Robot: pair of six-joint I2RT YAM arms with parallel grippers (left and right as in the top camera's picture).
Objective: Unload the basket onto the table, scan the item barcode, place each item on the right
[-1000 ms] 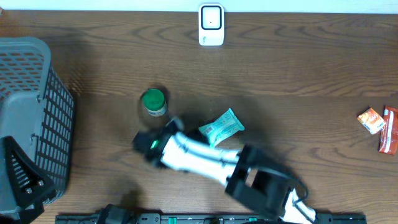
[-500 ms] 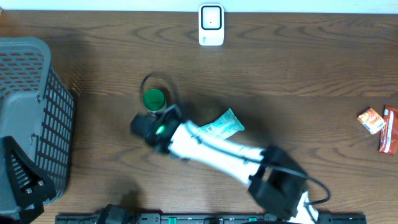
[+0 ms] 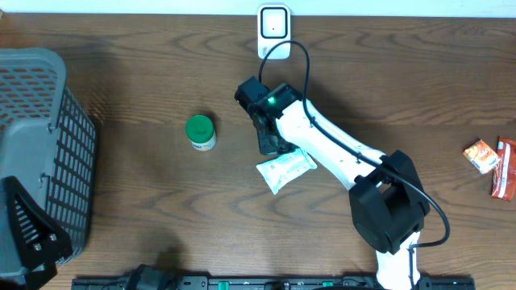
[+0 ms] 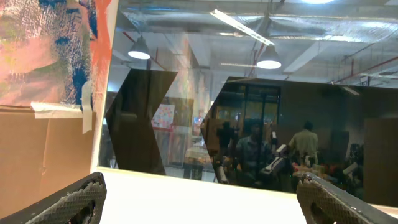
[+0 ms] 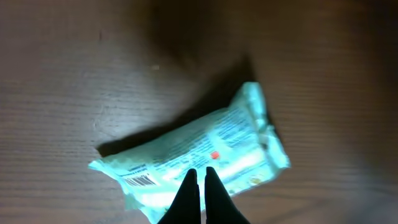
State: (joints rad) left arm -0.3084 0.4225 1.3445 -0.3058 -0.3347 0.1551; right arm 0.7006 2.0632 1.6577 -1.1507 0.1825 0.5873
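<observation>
Your right claw [image 5: 200, 172] has its two fingers pressed together, tips over the mint-green packet [image 5: 193, 155]. I cannot tell if they pinch the wrapper or only hover above it. The packet lies flat on the wooden table [image 3: 403, 89], near the middle, a little tilted. Its barcode [image 5: 140, 180] faces up at one end (the wrist view shows it, but blurred). The white scanner [image 3: 274, 32] stands at the far edge, apart from the packet. A green-capped bottle [image 3: 200, 131] is left of the claw. Your left claw [image 4: 199, 186] is spread wide, holds nothing and points at the room beyond. A grey basket [image 3: 40, 145] sits at the left.
</observation>
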